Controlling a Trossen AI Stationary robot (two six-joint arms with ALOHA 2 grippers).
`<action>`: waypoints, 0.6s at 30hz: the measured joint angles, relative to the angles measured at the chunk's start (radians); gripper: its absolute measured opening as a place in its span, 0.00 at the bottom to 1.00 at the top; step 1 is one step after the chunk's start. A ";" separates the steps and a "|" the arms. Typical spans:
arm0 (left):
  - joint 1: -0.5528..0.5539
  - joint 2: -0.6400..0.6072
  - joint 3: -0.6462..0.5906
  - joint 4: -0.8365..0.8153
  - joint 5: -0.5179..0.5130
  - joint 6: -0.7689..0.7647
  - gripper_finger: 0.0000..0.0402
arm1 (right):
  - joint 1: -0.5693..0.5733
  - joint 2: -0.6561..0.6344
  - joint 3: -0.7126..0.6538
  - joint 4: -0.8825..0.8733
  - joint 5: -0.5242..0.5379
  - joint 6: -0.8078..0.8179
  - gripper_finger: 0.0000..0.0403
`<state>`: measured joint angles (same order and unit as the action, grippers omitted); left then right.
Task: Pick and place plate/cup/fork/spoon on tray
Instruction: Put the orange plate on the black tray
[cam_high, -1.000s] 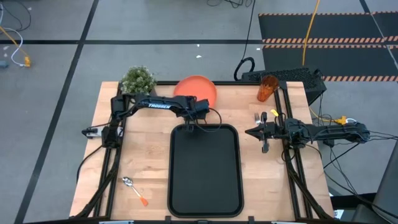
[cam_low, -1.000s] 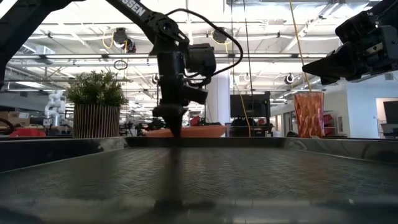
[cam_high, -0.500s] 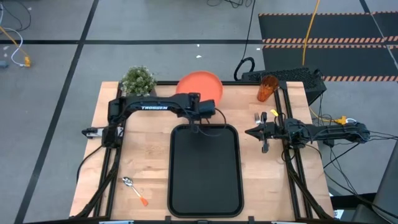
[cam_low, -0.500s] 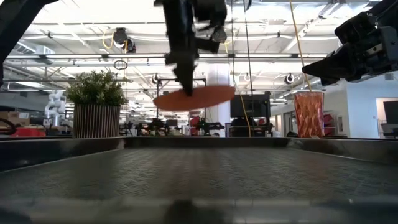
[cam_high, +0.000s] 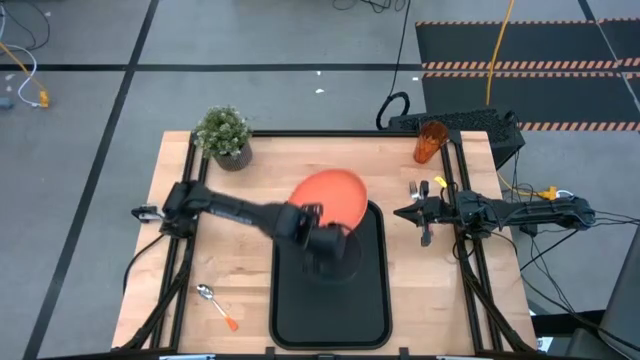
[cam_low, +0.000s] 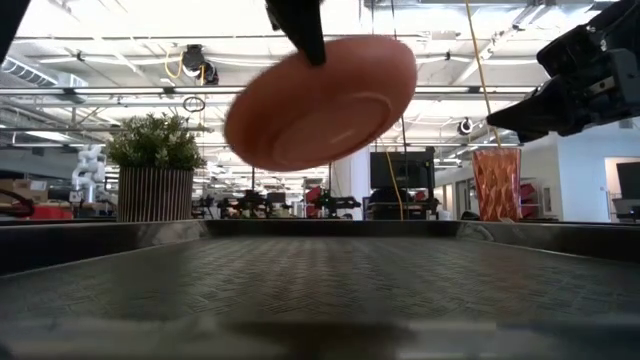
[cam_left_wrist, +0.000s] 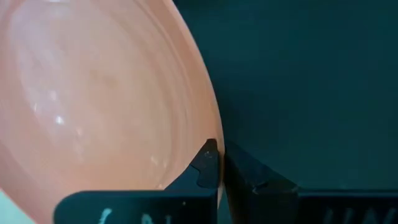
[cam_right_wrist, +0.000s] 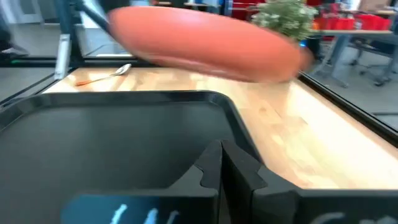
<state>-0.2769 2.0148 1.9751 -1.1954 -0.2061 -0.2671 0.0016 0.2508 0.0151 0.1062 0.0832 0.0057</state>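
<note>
My left gripper (cam_high: 322, 224) is shut on the round orange plate (cam_high: 328, 194), holding it in the air over the far middle part of the black tray (cam_high: 330, 300). In the low view the plate (cam_low: 322, 100) shows its underside, tilted. My right gripper (cam_high: 404, 212) is shut and empty, hovering just right of the tray. The amber cup (cam_high: 430, 142) stands at the far right. The fork's tines (cam_high: 413, 187) show beside the right arm. The orange-handled spoon (cam_high: 215, 305) lies at the near left. My left gripper pinches the plate's rim (cam_left_wrist: 200, 134) between its two fingers, one finger on the upper face (cam_left_wrist: 205, 167) and one under the rim. The fingers come from above, slanting down. The plate is lifted clear of the tray (cam_left_wrist: 298, 74) and tilted.
A potted green plant (cam_high: 224, 132) stands at the table's far left corner. The tray fills the table's middle down to the near edge. Bare wood lies on both sides of the tray.
My left gripper has lifted the plate off the table behind the tray, then carried it up and toward the near edge, over the tray's far end. The plate lay flat on the table a second ago; it now hangs tilted, clear of everything.
</note>
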 joint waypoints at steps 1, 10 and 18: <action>-0.023 0.000 0.000 0.001 0.000 -0.042 0.02 | 0.000 0.000 0.000 0.000 0.018 0.014 0.00; -0.160 0.010 0.000 0.214 -0.025 -0.207 0.02 | 0.000 0.000 0.000 0.000 0.104 0.115 0.00; -0.162 0.138 -0.001 0.180 0.091 -0.207 0.02 | 0.000 0.002 0.000 -0.010 0.104 0.134 0.00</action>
<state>-0.4388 2.1532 1.9743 -1.0154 -0.1153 -0.4744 0.0014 0.2523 0.0148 0.0966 0.1871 0.1398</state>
